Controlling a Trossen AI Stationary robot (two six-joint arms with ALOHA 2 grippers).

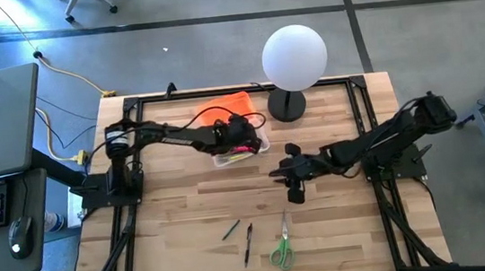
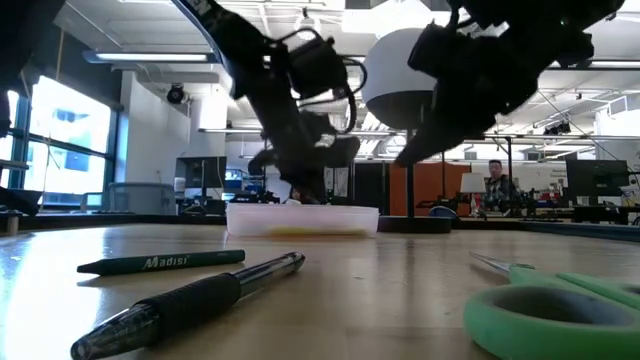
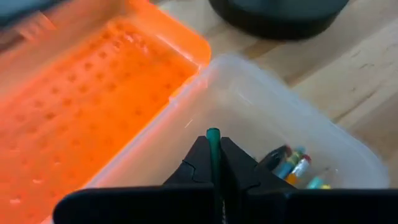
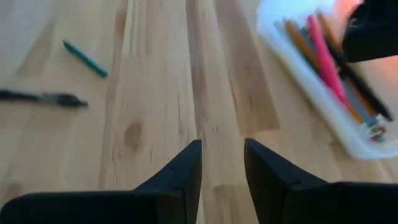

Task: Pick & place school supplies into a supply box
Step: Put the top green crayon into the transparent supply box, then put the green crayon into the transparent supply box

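The clear supply box [image 1: 237, 151] stands open at the table's far middle, its orange lid [image 1: 226, 108] hinged back; several pens and pencils [image 4: 329, 59] lie inside. My left gripper [image 3: 214, 158] hovers over the box, shut on a thin green pencil [image 3: 214, 155]. My right gripper [image 4: 222, 163] is open and empty above bare wood near the table's middle. A green pencil [image 1: 231, 230], a black pen [image 1: 247, 242] and green-handled scissors [image 1: 282, 248] lie flat on the table near the front edge. My left gripper pinches the thin green pencil between its two fingers, just below the pencil's free end [image 3: 213, 134], which sticks out past the fingertips. The pencil lies along the fingers, lifted clear above the box's open inside. The rest of the pencil is hidden by the gripper.
A white globe lamp [image 1: 294, 56] on a dark round base [image 1: 287, 105] stands at the far edge, right of the box. A desk with a keyboard and mouse [image 1: 20, 235] stands left of the table.
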